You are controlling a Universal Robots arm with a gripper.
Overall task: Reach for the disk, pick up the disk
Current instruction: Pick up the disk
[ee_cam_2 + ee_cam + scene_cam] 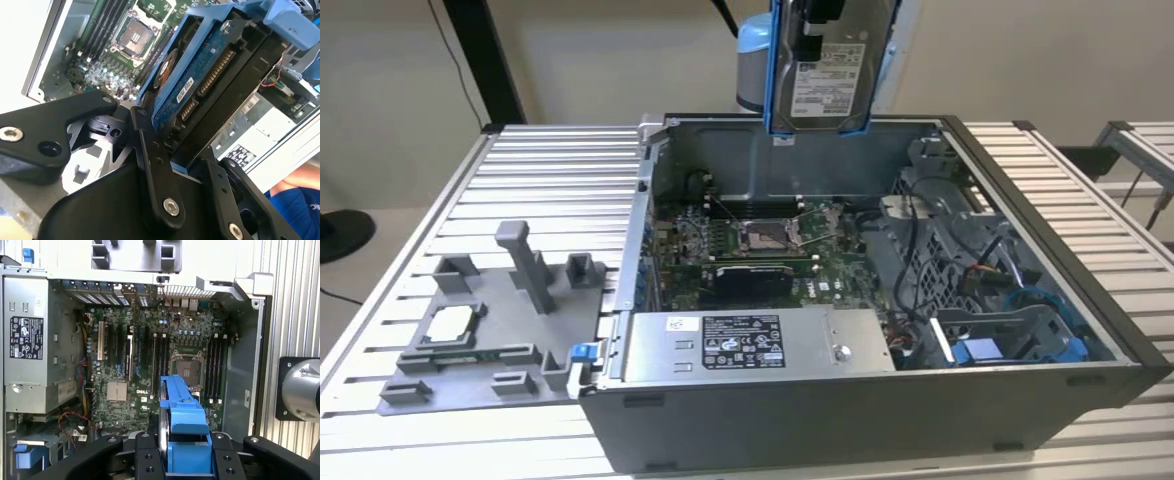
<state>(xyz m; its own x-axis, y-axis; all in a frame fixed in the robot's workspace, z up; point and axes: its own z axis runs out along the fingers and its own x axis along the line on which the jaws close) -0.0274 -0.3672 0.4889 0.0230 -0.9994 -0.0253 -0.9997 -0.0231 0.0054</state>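
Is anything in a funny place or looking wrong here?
Yes. The disk is up in the air above the open computer case, standing on edge and clamped in the gripper instead of sitting inside. Also, the small white chip lies on the grey tray beside the case, outside it.

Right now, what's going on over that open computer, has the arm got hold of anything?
Yes. The arm's end effector is shut on the flat silver-grey metal disk, which has a white label and a blue plastic bracket along its edges. In the exterior view the disk is held upright, lifted high over the open grey metal computer case. Under it lies the green motherboard. The grey metal box with a black label sits inside the case.
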